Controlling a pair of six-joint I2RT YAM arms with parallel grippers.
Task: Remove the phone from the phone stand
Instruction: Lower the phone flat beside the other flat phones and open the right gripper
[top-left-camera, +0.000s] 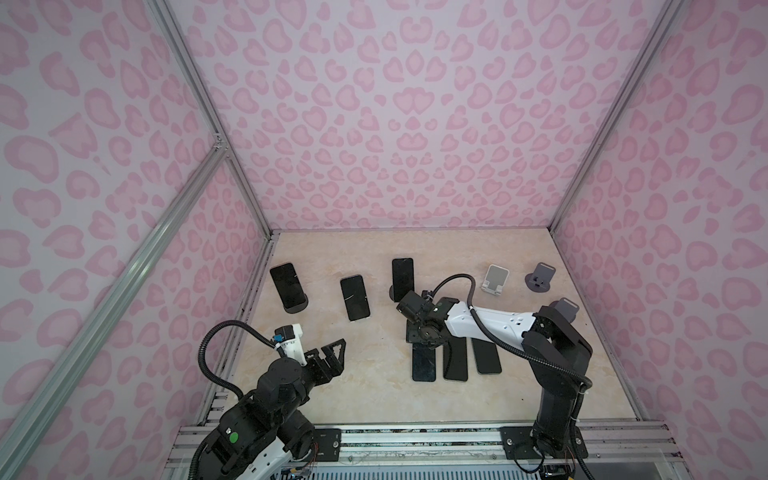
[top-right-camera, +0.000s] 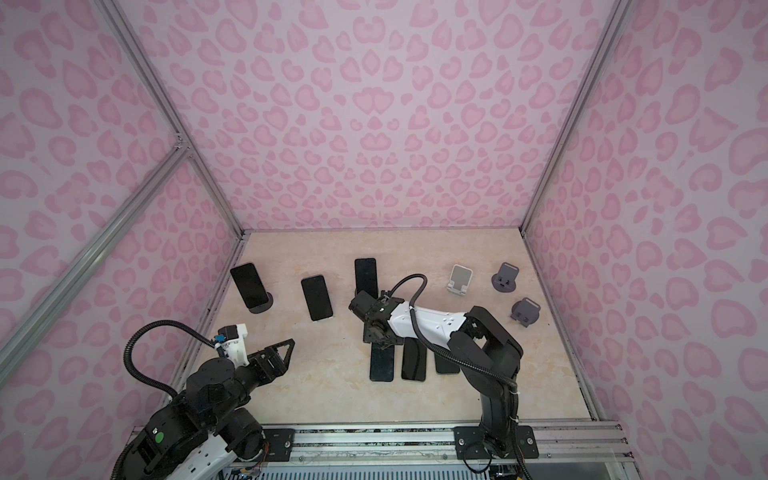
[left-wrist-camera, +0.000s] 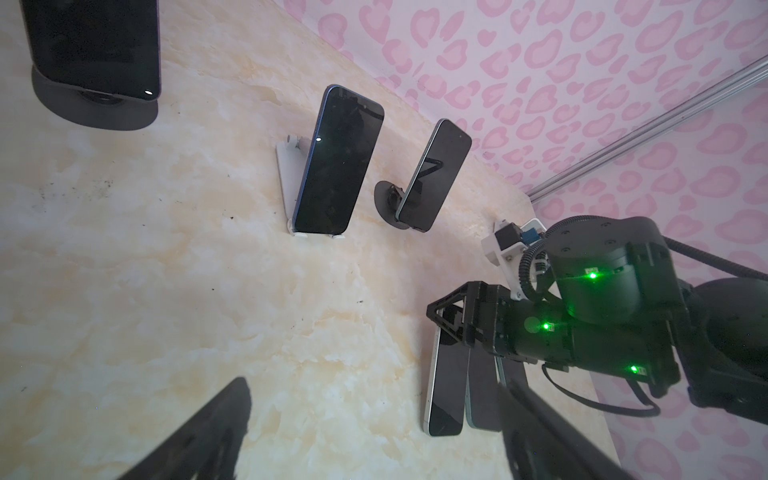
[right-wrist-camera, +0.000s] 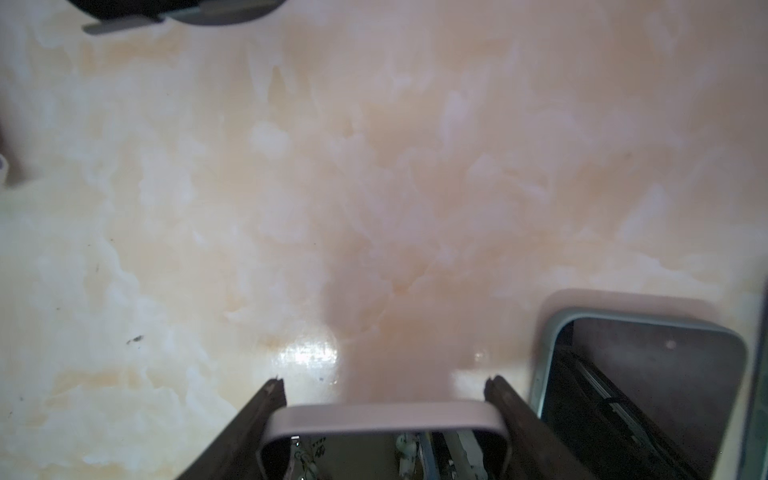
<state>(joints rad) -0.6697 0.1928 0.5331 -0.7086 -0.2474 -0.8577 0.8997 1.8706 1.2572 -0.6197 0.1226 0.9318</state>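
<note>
Three dark phones lean on stands along the back: one phone (top-left-camera: 286, 284) on a dark round phone stand (top-left-camera: 298, 308), a second (top-left-camera: 355, 298) on a white stand (left-wrist-camera: 284, 174), and a third (top-left-camera: 402, 278) on a dark stand (left-wrist-camera: 386, 199). My right gripper (top-left-camera: 422, 332) (right-wrist-camera: 384, 382) is shut across the width of a pale-edged phone (right-wrist-camera: 384, 417) (top-left-camera: 424, 363). That phone is level and low over the table; I cannot tell if it touches. My left gripper (top-left-camera: 332, 353) (left-wrist-camera: 374, 436) hangs open and empty at the front left.
Two phones (top-left-camera: 455, 359) (top-left-camera: 486, 355) lie flat right beside the held one. Empty stands sit at the back right: a white one (top-left-camera: 495, 280) and two grey ones (top-left-camera: 540, 278) (top-left-camera: 565, 309). Pink patterned walls enclose the marble table (top-left-camera: 353, 395) on three sides.
</note>
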